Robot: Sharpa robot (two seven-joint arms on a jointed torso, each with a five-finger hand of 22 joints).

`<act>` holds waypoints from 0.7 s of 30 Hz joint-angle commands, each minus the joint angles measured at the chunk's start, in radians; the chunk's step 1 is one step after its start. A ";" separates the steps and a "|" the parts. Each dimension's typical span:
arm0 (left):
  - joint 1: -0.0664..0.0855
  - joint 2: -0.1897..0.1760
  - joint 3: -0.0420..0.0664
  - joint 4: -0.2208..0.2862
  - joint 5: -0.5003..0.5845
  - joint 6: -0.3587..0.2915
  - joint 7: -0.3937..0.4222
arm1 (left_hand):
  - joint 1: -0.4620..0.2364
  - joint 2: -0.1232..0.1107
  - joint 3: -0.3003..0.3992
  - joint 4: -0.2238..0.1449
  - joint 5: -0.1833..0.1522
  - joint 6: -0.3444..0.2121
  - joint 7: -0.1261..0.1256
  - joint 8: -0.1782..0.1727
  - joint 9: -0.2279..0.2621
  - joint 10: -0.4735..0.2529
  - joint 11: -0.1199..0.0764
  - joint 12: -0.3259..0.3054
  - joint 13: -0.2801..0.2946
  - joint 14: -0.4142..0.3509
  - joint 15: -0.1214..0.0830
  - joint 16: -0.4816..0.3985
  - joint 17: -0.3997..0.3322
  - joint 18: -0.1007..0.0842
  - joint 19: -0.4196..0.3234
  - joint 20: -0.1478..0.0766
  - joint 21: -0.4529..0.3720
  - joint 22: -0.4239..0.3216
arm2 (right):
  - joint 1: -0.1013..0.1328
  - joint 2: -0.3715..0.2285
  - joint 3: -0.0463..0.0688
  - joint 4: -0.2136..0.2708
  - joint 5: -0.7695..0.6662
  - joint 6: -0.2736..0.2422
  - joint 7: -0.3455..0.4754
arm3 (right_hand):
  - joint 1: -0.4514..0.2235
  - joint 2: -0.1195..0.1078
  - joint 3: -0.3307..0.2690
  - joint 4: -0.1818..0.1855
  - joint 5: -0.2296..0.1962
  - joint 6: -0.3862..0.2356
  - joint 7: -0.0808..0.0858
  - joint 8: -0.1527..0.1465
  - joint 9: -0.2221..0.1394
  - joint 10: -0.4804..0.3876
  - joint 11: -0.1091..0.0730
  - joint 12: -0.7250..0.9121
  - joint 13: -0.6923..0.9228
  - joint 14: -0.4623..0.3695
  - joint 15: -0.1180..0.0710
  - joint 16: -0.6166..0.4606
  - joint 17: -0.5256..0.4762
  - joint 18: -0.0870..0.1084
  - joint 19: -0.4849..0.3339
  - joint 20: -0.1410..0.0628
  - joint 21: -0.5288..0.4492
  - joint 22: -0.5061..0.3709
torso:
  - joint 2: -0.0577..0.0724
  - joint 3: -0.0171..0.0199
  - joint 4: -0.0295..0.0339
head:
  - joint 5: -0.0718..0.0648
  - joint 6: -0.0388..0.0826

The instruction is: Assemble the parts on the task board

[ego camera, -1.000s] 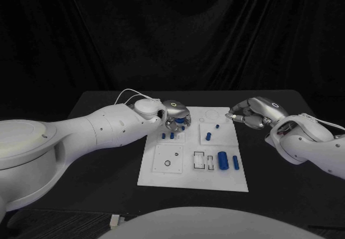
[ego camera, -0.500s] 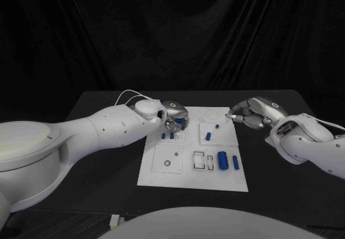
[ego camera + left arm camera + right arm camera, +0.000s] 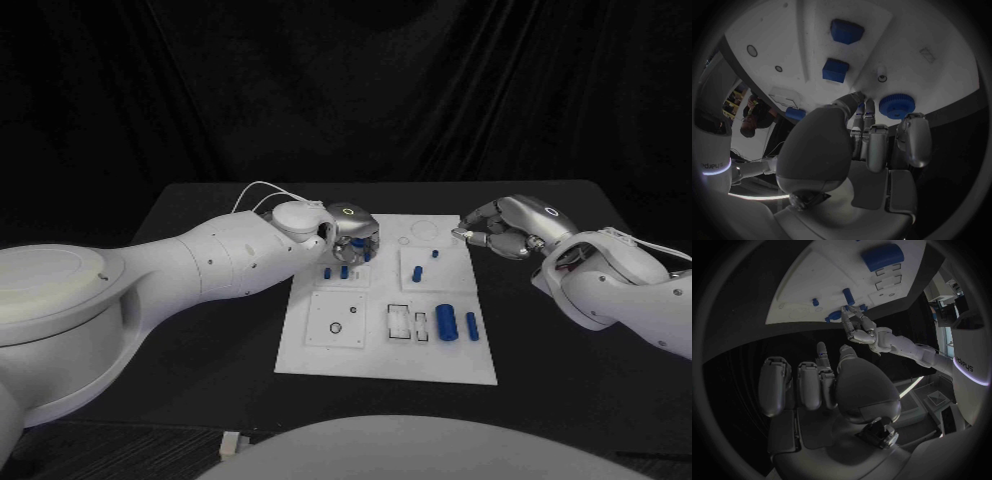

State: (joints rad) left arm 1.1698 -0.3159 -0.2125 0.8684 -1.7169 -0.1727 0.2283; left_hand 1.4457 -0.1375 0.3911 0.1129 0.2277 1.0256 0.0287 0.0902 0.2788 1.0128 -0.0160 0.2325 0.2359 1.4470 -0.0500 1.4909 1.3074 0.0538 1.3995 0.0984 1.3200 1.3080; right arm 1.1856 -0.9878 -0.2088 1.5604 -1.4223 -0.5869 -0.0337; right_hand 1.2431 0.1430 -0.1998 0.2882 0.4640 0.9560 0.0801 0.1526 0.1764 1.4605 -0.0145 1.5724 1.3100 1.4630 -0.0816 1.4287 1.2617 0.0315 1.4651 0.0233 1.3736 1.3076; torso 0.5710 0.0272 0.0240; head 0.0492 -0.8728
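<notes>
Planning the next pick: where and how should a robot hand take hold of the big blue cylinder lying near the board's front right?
Probably across the middle of the big blue cylinder, from above. It lies flat on the task board, long axis front to back, so fingers should close on its curved sides; the slim blue pin beside it leaves little room.

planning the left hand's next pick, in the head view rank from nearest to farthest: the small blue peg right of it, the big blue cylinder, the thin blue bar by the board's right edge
From the left hand:
1. Small blue peg, on the board's middle right.
2. Big blue cylinder, in the near right part.
3. Thin blue bar, just right of the cylinder, nearest the edge.
</notes>
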 commanded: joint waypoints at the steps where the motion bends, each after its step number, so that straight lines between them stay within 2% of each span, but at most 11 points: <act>1: -0.003 0.004 0.001 -0.001 -0.002 -0.012 0.014 | -0.013 -0.002 -0.004 -0.005 -0.009 -0.005 -0.002 -0.001 -0.002 0.009 -0.002 -0.007 -0.003 -0.008 0.000 -0.006 0.045 0.004 0.005 0.000 -0.007 0.185 | -0.002 -0.001 0.001 0.002 -0.001 0.005 -0.014 | -0.007 0.002 -0.005 0.002 0.003 0.006 0.001 0.000 0.000 0.106 -0.002 -0.006 0.253 0.057 -0.001 -0.002 -0.001 0.017 0.041 0.003 -0.004 0.199 | 0.000 0.0001 0.0000 | 0.000 0.000; 10: -0.007 0.009 0.001 -0.005 -0.002 -0.006 0.012 | -0.011 0.001 -0.004 -0.011 -0.015 -0.006 -0.004 -0.005 -0.005 0.026 -0.003 -0.014 -0.008 -0.011 -0.001 -0.008 0.039 0.004 0.004 0.000 -0.009 0.184 | -0.002 -0.001 0.001 0.001 -0.001 0.010 -0.016 | -0.007 0.002 -0.005 0.002 0.003 0.006 0.001 0.000 0.000 0.106 -0.002 -0.006 0.253 0.057 -0.001 -0.002 -0.001 0.017 0.041 0.003 -0.004 0.199 | 0.000 0.0001 0.0002 | 0.000 0.000; 15: -0.009 0.007 0.001 -0.004 -0.002 -0.013 0.019 | 0.000 0.017 -0.014 -0.032 0.001 0.071 0.002 0.039 0.017 0.099 -0.006 0.008 0.003 -0.006 -0.002 -0.006 0.042 0.002 0.011 -0.001 0.000 0.187 | -0.002 0.000 0.001 0.001 -0.001 0.012 -0.016 | -0.007 0.003 -0.005 0.001 0.003 0.008 0.001 0.000 0.000 0.106 -0.002 -0.007 0.251 0.056 -0.001 -0.002 -0.002 0.017 0.041 0.003 -0.004 0.199 | 0.000 0.0000 -0.0001 | -0.001 0.000; 21: -0.009 -0.006 0.001 0.006 -0.002 -0.055 0.035 | 0.005 0.027 -0.026 -0.048 0.022 0.103 0.005 0.057 0.030 0.137 -0.005 0.012 0.010 -0.004 -0.003 -0.005 0.040 -0.002 0.024 -0.002 0.019 0.193 | -0.002 -0.001 0.001 0.000 -0.001 0.014 -0.017 | -0.007 0.003 -0.005 0.001 0.003 0.008 0.001 0.000 0.000 0.106 -0.002 -0.007 0.251 0.056 -0.001 -0.002 -0.002 0.017 0.041 0.003 -0.004 0.199 | 0.000 0.0002 -0.0002 | -0.001 0.000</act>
State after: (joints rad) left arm 1.1650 -0.3187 -0.2108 0.8699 -1.7166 -0.1935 0.2369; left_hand 1.4491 -0.1263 0.3673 0.0700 0.2449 1.1208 0.0344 0.1437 0.3041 1.1442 -0.0209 0.2423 0.2422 1.4400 -0.0501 1.4868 1.3074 0.0539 1.4180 0.0955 1.3348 1.3078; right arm 1.1856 -0.9871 -0.2088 1.5597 -1.4219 -0.5786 -0.0353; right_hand 1.2431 0.1430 -0.1999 0.2881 0.4640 0.9560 0.0800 0.1526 0.1764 1.4605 -0.0145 1.5684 1.3107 1.4637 -0.0807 1.4287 1.2607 0.0315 1.4651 0.0233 1.3736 1.3074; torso 0.5712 0.0274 0.0240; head 0.0487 -0.8728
